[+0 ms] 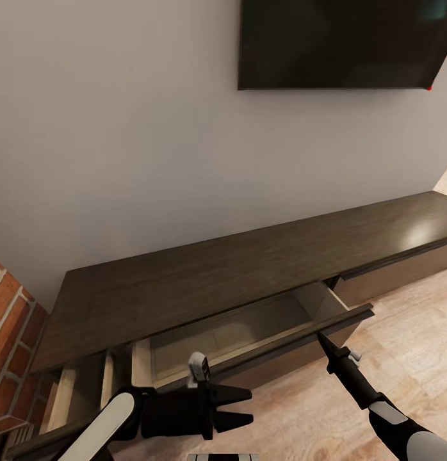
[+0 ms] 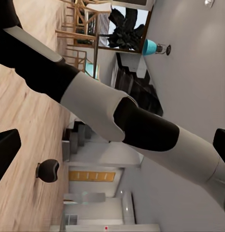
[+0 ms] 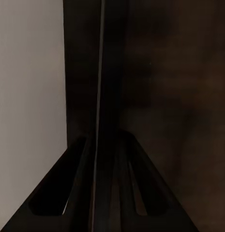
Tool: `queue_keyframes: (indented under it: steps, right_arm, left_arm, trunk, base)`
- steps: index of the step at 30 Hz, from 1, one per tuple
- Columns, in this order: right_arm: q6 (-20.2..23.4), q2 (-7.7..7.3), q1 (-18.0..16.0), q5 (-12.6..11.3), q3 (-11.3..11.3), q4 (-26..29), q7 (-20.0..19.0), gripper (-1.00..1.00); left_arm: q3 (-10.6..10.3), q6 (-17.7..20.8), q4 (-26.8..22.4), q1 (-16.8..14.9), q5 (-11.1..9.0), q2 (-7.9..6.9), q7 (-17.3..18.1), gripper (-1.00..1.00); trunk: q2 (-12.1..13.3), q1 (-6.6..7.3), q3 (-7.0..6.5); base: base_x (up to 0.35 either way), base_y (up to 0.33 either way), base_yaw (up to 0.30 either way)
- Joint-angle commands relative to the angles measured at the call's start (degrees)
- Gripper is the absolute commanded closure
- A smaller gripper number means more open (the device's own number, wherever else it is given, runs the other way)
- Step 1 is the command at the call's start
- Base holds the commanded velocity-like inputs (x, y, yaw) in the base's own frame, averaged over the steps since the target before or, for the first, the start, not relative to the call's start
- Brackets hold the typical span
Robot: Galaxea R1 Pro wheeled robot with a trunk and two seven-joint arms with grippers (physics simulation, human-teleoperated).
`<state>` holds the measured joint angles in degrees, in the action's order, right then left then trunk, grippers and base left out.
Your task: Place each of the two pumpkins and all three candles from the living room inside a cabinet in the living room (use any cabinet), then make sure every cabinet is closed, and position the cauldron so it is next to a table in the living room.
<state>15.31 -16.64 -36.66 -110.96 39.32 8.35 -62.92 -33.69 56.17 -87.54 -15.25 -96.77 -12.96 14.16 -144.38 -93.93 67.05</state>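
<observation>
The long dark-brown cabinet (image 1: 217, 275) stands against the wall. Its middle drawer (image 1: 249, 330) is pulled out and the pale interior that shows holds nothing. A second drawer (image 1: 76, 390) at the left end is open too. My right gripper (image 1: 321, 338) is shut, its tips against the top edge of the middle drawer's front (image 1: 294, 351); the right wrist view has the fingers (image 3: 83, 159) pressed close to that dark panel. Lower down, in front of the cabinet, my left gripper (image 1: 251, 406) is open and holds nothing. The black cauldron (image 2: 48, 170) sits on the wood floor. Pumpkins and candles are out of view; a table with chairs shows in the left wrist view.
A wall TV (image 1: 339, 41) hangs above the cabinet. The red-brick fireplace (image 1: 12, 346) adjoins its left end. The right-hand drawer front (image 1: 396, 272) is shut. Light wood floor (image 1: 409, 333) lies in front. My right arm (image 2: 117, 121) crosses the left wrist view, with a staircase (image 2: 136, 84) behind it.
</observation>
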Motion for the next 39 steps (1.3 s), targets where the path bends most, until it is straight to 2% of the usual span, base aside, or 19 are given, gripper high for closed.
queue_keyframes:
  steps: [1, 6, 15, 21, 27, 34, 35, 36, 39]
  right_arm:
    - [0.9, 1.88, 0.0, -0.1, 4.1, 2.4, -0.5, 1.0]
    - [0.9, 1.88, 0.0, -0.1, 4.1, 2.4, -0.5, 1.0]
    - [0.9, 1.88, 0.0, -0.1, 4.1, 2.4, -0.9, 1.0]
    - [0.9, 1.9, 0.0, -0.1, 4.1, 2.4, -0.9, 1.0]
    - [0.9, 1.88, 0.0, -0.1, 4.1, 2.4, -0.9, 1.0]
    - [0.9, 1.88, 0.0, -0.1, 4.1, 2.4, -0.9, 1.0]
    - [0.2, 0.48, 0.0, -0.3, 0.6, -0.1, -1.0, 1.0]
    - [-0.2, 0.78, 0.0, -0.1, 0.2, -0.2, -1.1, 1.0]
    - [-0.2, 0.42, -0.1, -0.1, 0.0, -0.2, -1.1, 1.0]
  left_arm:
    - [-0.3, 0.0, 0.0, -0.1, 0.4, 0.07, 0.5, -1.0]
    - [-1.2, 0.0, -0.2, 0.0, 0.4, 0.86, 0.5, -1.0]
    - [-1.2, 0.0, -0.3, -0.1, 0.4, 0.92, 0.5, -1.0]
    - [-1.1, -0.2, -2.4, -0.1, 0.5, 0.76, 0.4, -1.0]
    - [-1.2, -0.2, -4.2, -0.1, 0.4, 0.9, -4.1, -1.0]
    - [-1.7, -0.3, -5.0, -0.1, 0.4, 1.1, -5.0, -1.0]
    - [-1.4, -0.4, -4.7, 0.0, 0.4, 1.08, -4.9, -1.0]
    - [-1.4, -0.4, -4.8, 0.1, 0.5, 0.92, -4.9, -1.0]
    - [-1.5, -0.5, -4.8, 0.1, 0.5, 0.96, -4.9, -1.0]
  trunk:
    - [0.0, 0.02, 0.05]
    - [0.0, 0.02, 0.05]
    - [0.0, 0.02, 0.05]
    - [0.0, 0.02, 0.05]
    - [0.0, 0.02, 0.05]
    - [0.0, 0.02, 0.05]
    - [0.0, 0.01, 0.05]
    - [0.0, 0.01, 0.05]
    - [0.0, 0.01, 0.05]
  base:
    - [0.0, 0.0, 0.0]
    - [0.0, 0.0, 0.0]
    - [0.0, 0.0, 0.0]
    - [0.0, 0.0, 0.0]
    - [0.0, 0.0, 0.0]
    - [0.0, 0.0, 0.0]
    - [0.0, 0.0, 0.0]
    - [0.0, 0.0, 0.0]
    - [0.0, 0.0, 0.0]
